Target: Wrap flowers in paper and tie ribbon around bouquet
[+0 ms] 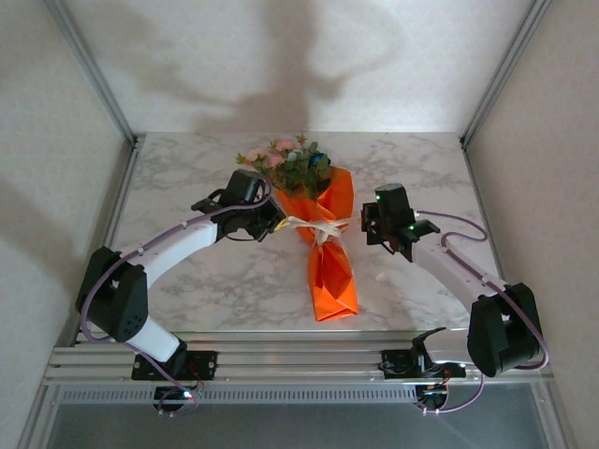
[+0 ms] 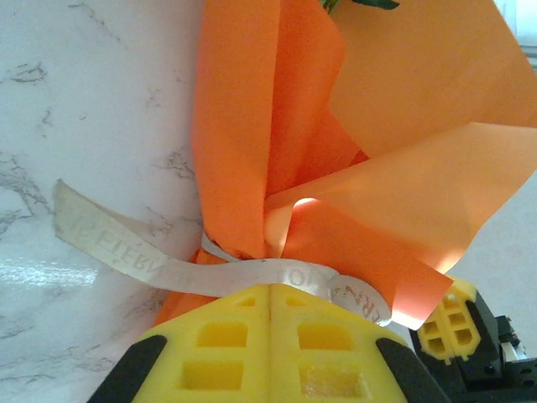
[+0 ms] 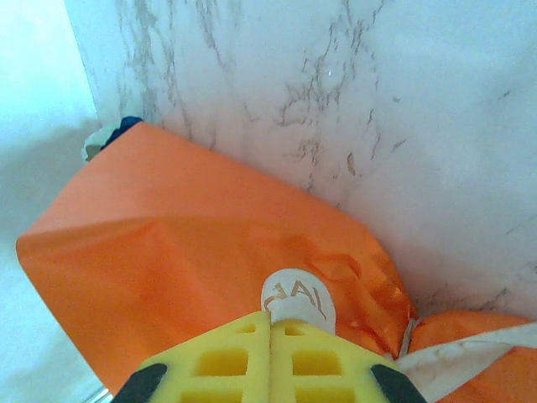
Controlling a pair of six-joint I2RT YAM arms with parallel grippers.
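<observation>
The bouquet lies on the table's middle: pink, white and blue flowers at the far end, with the orange paper narrowing toward me. The cream ribbon crosses its waist and stretches out to both sides. My left gripper is at the bouquet's left. Its yellow jaws are shut on the ribbon, whose free tail trails off left over the marble beside the paper. My right gripper is at the right, shut on a small ribbon loop that pokes out of its tips above the paper.
The marble table is boxed in by white walls with metal posts at the back corners. An aluminium rail runs along the near edge with both arm bases on it. A yellow finger of my right gripper shows past the paper's edge.
</observation>
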